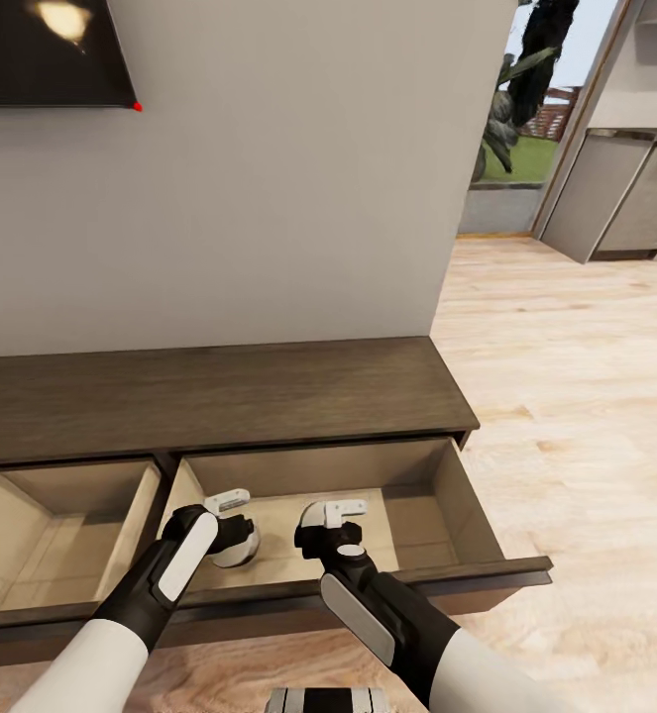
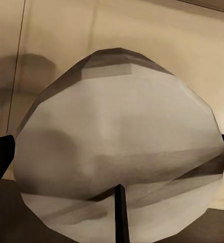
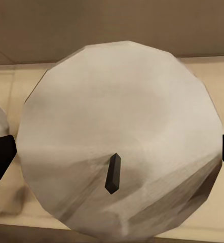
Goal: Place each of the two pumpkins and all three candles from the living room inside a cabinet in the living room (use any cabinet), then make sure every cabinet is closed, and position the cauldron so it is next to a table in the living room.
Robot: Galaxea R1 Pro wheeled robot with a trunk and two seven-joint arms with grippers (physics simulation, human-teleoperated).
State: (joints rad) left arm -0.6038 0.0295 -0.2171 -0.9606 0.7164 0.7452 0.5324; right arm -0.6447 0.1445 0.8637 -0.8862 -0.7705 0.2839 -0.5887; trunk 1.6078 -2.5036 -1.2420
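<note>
— How many stubby off-white candles with dark wicks are there?
— Two: one candle [image 2: 117,147] at the left gripper [image 1: 231,515], the other candle [image 3: 119,136] at the right gripper [image 1: 336,515].
— And open drawers in the long dark-brown wooden cabinet [image 1: 209,396]?
— Two pale-wood drawers stand open: a left drawer [image 1: 60,540] and a right drawer [image 1: 437,495].
— Arms?
— Two black-and-white arms, one gripper each.

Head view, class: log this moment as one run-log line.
left gripper: candle between fingers | right gripper: candle between fingers | both over open drawer | cabinet open
</note>
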